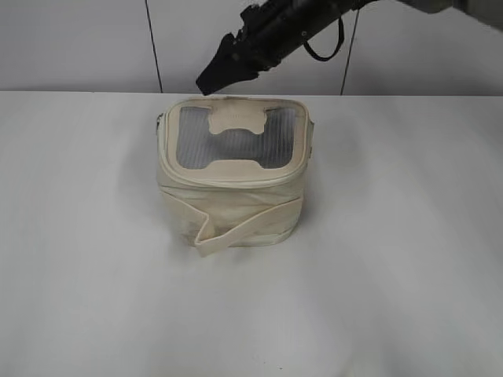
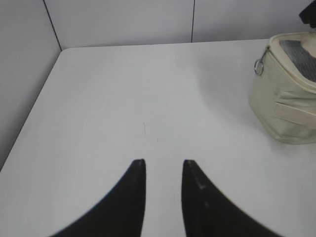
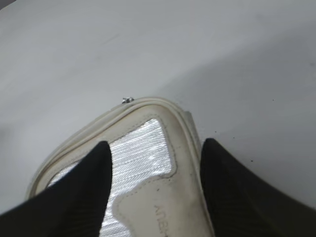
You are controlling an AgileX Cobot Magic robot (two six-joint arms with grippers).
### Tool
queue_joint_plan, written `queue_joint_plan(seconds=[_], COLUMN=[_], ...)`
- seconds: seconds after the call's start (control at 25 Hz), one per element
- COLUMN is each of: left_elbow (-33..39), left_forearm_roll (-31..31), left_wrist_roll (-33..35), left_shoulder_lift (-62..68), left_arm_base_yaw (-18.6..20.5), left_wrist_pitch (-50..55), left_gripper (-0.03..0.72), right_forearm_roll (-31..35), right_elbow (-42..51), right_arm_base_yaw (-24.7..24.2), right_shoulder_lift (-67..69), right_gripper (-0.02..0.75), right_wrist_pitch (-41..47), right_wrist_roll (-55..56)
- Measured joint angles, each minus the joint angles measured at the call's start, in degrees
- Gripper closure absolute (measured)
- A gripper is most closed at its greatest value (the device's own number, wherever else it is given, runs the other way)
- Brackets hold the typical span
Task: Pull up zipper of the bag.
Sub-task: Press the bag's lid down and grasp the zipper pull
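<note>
Left side of table (image 1: 86, 236): bare white surface, wide free room from the left edge in to the bag. Back edge of table meets the wall (image 1: 78, 39) just behind the bag; wall has dark vertical seams. Left wrist view: table's left edge and far corner run along the wall, big open area of tabletop ahead.

Left gripper (image 2: 164, 165): high over bare table, jaws a narrow gap apart, nothing between them, holding nothing. Bag sits well off to its front right, partly cut by the frame edge; a silver ring pull (image 2: 258, 66) hangs at the bag's near upper corner.

Centre: bag (image 1: 232, 208) upright, cream, boxy, toward the back of the table. Grey see-through lid panel with a cream H patch faces up. Zipper (image 1: 228, 179) track runs round the lid rim. Wide cream strap (image 1: 244, 228) droops across the front face. Lots of free table in front.

Right: open table from the bag out to the right edge. Right gripper (image 1: 214, 77) comes in from upper right and hangs in the air just above the bag's back edge, not touching. Right wrist view: its jaws stand wide apart, empty, lid corner below between them; small silver slider (image 3: 128, 99) at the rim beyond the tips.
</note>
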Motion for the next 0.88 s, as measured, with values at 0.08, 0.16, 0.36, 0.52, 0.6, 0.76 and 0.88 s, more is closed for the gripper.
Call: queue_joint_plan(seconds=[0.08,0.16,0.36,0.52,0.6,0.76,0.88], left_elbow=[0.0,0.0,0.0,0.0,-0.13,-1.63,-2.11], left_forearm_roll=[0.0,0.05,0.05,0.05,0.0,-4.71,-16.51], left_wrist_roll=[0.0,0.0,0.0,0.0,0.0,0.0,3.82], left_shoulder_lift=[0.0,0.0,0.0,1.72,3.92,11.32,20.64], left_arm_base_yaw=[0.0,0.0,0.0,0.0,0.0,-0.09,-1.73], left_wrist_pitch=[0.0,0.0,0.0,0.0,-0.07,-4.42,-12.35], left_gripper=[0.496,0.496,0.496,0.496,0.496,0.478,0.44], right_forearm_roll=[-0.26,-0.77,-1.02,-1.02,-1.12,-1.4,-1.47], right_elbow=[-4.22,-7.68,-9.83,-10.0,-10.06,-10.06,-10.06], right_arm_base_yaw=[0.06,0.06,0.06,0.06,0.06,0.06,0.06], right_shoulder_lift=[3.31,6.21,9.33,9.45,9.45,9.55,9.55], right_gripper=[0.284,0.284,0.3,0.466,0.601,0.676,0.682], right_wrist_pitch=[1.5,2.73,3.9,4.69,4.96,5.17,5.17], right_wrist_roll=[2.17,3.79,5.66,5.84,5.91,6.02,6.09])
